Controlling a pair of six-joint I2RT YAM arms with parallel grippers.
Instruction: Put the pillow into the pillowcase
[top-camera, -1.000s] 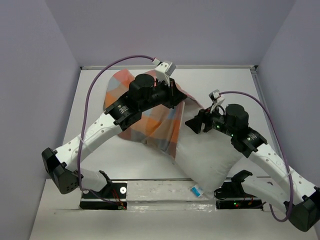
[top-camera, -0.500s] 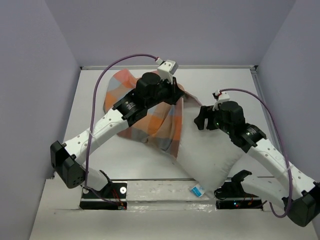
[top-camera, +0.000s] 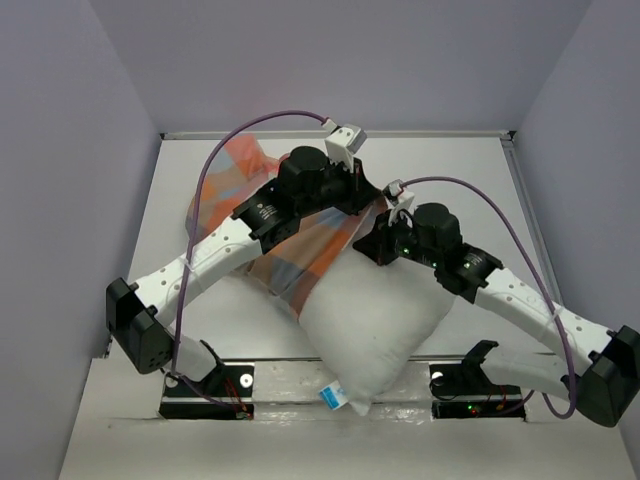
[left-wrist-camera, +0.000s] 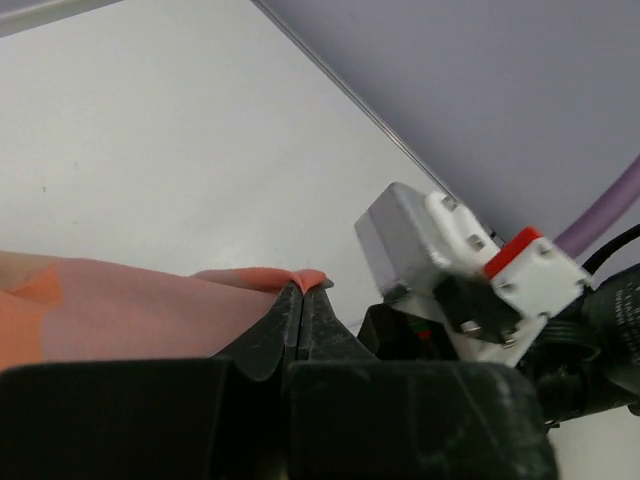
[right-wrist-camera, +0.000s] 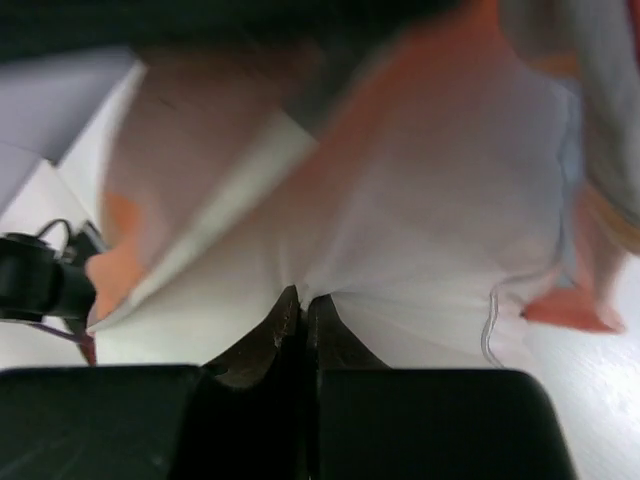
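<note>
You see flat white table (top-camera: 450, 170) under it all. Big plump white pillow (top-camera: 375, 320) lies in middle, near corner at front edge, far end touching checked cloth. Thin orange, peach and blue checked pillowcase (top-camera: 300, 255) lies left of pillow, partly over it. Your left gripper (left-wrist-camera: 303, 292) is pinched tight on pillowcase's orange edge. Your right gripper (right-wrist-camera: 300, 300) is pinched tight on pillow's white cloth. Small blue-and-white tag (top-camera: 335, 398) sits at pillow's near corner.
</note>
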